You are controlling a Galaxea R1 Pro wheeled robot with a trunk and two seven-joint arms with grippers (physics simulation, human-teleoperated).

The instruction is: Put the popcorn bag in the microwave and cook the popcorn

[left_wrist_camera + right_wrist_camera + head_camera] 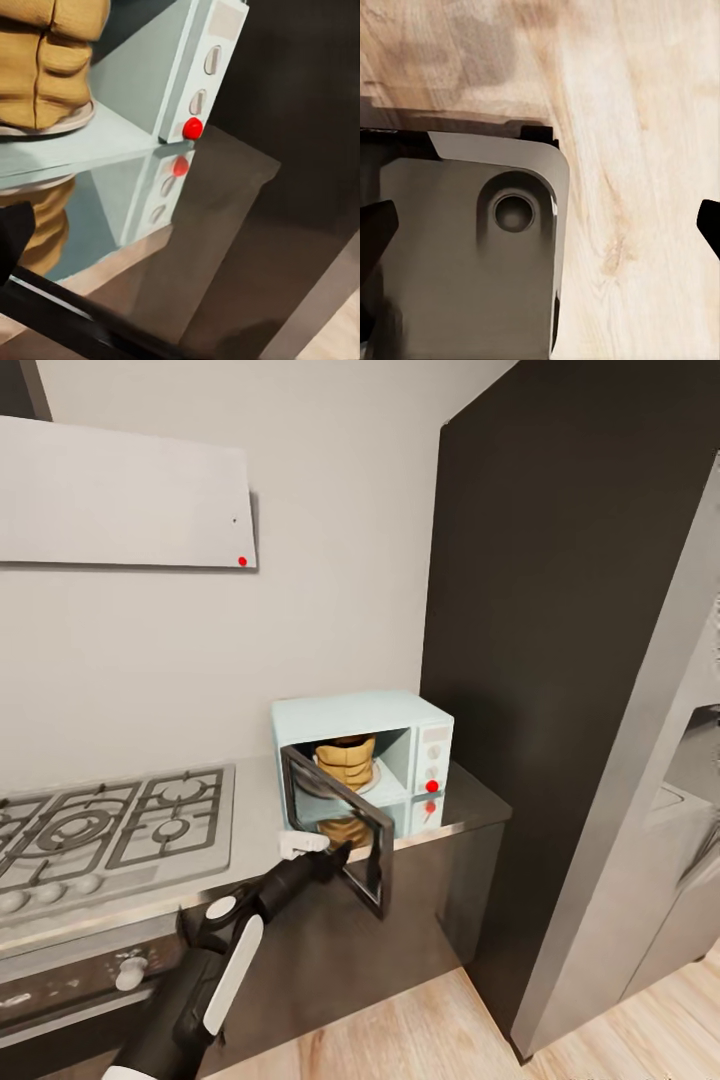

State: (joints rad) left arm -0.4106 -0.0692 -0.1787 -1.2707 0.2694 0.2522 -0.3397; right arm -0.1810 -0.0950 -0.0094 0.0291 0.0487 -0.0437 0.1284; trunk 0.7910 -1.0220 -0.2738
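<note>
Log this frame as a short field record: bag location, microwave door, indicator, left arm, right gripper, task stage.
bag location: popcorn bag upright inside the microwave, on its white plate
microwave door: door swung open toward the robot
indicator: red light low on the control panel
left arm: left gripper at the door's lower edge; finger state unclear
right gripper: fingers spread apart, pointing at the wooden floor
task stage: bag loaded, door not yet shut
</note>
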